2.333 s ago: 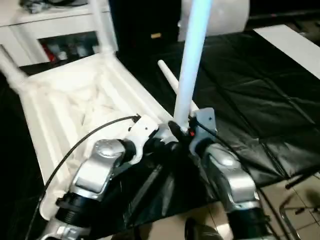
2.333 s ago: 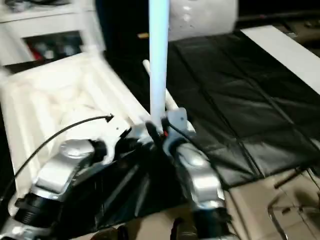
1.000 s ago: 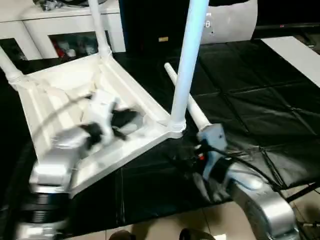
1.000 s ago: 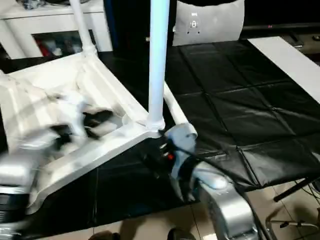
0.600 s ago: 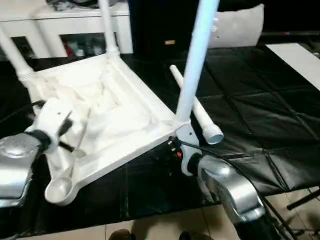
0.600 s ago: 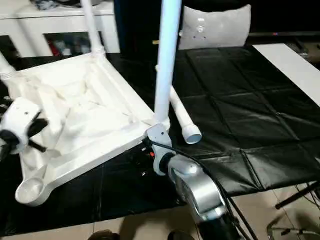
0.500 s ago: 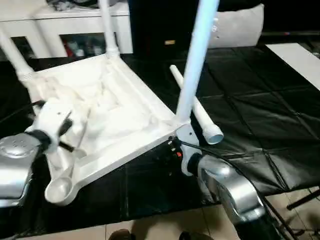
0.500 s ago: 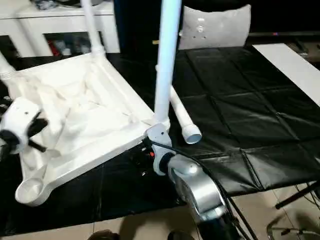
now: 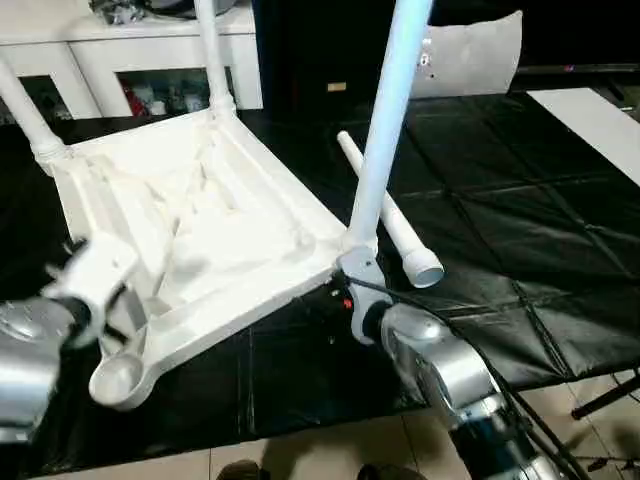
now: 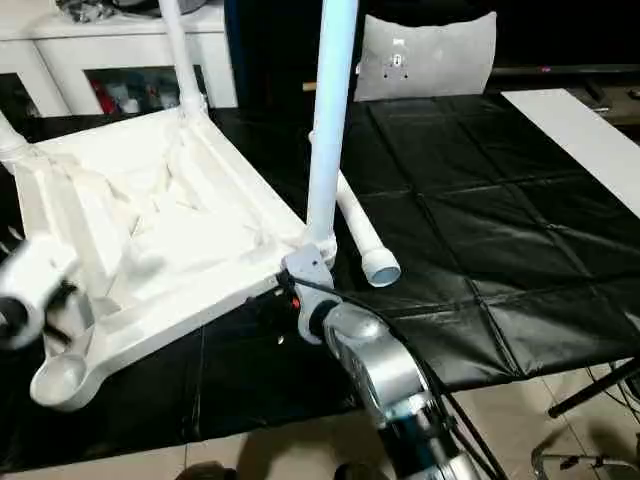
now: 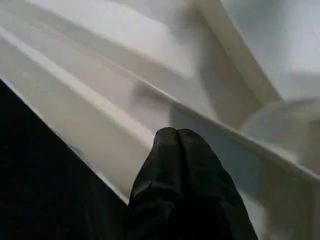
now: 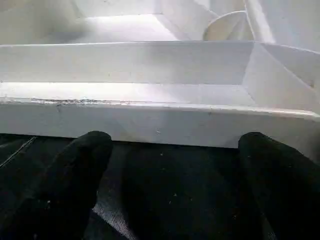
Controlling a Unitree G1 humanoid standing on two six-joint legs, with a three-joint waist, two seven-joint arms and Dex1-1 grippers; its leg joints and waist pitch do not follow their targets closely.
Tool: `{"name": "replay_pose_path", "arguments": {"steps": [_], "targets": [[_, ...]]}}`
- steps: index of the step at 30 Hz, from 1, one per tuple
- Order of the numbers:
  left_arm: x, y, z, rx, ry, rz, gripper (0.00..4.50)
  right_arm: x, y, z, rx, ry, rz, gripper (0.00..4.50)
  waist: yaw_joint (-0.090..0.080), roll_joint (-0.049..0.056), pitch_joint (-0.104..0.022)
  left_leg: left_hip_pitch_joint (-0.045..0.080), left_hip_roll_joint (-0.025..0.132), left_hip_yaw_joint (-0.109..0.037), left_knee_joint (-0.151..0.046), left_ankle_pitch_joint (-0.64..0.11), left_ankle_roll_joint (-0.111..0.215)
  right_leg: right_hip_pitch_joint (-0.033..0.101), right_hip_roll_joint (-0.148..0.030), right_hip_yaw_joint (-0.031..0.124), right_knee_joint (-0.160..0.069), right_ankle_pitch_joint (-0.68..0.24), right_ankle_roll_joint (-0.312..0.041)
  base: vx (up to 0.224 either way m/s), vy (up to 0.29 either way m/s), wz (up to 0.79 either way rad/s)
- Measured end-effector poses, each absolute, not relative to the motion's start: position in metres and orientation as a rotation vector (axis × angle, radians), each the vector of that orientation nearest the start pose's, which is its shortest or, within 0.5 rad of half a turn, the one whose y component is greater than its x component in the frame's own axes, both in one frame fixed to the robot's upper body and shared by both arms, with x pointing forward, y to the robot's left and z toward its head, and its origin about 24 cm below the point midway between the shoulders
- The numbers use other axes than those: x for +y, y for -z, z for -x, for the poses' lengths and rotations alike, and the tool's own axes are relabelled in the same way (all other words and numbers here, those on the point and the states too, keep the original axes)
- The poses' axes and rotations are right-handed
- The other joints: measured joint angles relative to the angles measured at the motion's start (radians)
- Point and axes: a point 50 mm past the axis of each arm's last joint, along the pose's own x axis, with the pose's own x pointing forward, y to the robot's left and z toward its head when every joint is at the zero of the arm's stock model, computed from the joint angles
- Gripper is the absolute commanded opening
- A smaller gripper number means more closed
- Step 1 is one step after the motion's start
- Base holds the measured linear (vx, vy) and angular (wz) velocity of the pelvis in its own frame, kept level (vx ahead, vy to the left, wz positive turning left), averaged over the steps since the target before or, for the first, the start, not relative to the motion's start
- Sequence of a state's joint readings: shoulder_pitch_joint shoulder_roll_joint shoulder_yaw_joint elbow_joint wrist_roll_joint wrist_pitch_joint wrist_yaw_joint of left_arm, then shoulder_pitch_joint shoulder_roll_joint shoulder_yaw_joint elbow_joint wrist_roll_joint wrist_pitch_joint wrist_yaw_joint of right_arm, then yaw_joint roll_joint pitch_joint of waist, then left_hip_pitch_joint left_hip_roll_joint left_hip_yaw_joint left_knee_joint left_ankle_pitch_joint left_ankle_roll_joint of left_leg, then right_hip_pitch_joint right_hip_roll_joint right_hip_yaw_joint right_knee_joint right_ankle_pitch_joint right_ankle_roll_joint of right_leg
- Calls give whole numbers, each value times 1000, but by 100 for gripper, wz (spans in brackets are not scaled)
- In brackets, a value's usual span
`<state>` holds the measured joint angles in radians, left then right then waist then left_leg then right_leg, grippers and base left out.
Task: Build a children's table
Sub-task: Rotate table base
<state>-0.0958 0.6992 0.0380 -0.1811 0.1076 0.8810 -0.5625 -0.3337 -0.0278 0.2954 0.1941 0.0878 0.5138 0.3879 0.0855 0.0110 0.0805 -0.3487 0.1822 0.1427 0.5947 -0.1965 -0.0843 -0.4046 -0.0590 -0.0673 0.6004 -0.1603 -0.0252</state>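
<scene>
From the head cameras, the upturned tabletop lies on the black mat with three legs standing; both arms have drawn back from the near leg, leaving it seated. A fourth leg lies loose beside it.

Left wrist: the left pincer has closed empty against the tabletop's rim.

Right wrist: the right pincer gapes wide, holding nothing.

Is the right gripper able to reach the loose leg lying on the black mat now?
Probably yes. The loose leg lies just beside the open right gripper, and nothing blocks it; the standing leg is close, though.
</scene>
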Motion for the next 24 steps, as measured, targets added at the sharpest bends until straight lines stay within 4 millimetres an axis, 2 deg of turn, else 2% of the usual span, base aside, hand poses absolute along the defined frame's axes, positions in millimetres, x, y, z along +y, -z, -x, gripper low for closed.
{"name": "replay_pose_path", "arguments": {"steps": [4,9,14,18,22,24], "targets": [[255,-75,-241,735,357,-415,6,-48,-32,-295,421,-717,42,450,2,0,0,1,0,0,1,0,0,0,0,0,0,0,-1,0,0,0],[229,-74,-235,724,548,-326,6,-49,-26,-299,432,-706,46,450,0,-2,-1,0,0,0,3,0,0,1,0,0,0,1,-1,0,0,0],[211,-72,-229,739,654,-233,6,-57,-27,-307,429,-672,49,450,-33,-3,-2,0,0,1,3,0,0,1,0,1,1,1,-1,0,0,0],[193,-69,-231,720,724,-167,6,-61,-26,-312,427,-648,58,450,-46,-3,-2,-1,2,2,3,0,0,0,1,0,1,1,-2,0,0,0],[180,-71,-237,692,753,-123,6,-63,-26,-314,418,-636,65,450,-50,-3,-2,-2,4,2,3,0,0,-1,2,-1,1,1,-2,0,0,0],[174,-71,-248,656,733,-122,6,-64,-26,-316,421,-632,69,450,-48,-2,-1,-2,4,3,3,0,0,-1,2,-1,1,1,-2,0,0,0]]}}
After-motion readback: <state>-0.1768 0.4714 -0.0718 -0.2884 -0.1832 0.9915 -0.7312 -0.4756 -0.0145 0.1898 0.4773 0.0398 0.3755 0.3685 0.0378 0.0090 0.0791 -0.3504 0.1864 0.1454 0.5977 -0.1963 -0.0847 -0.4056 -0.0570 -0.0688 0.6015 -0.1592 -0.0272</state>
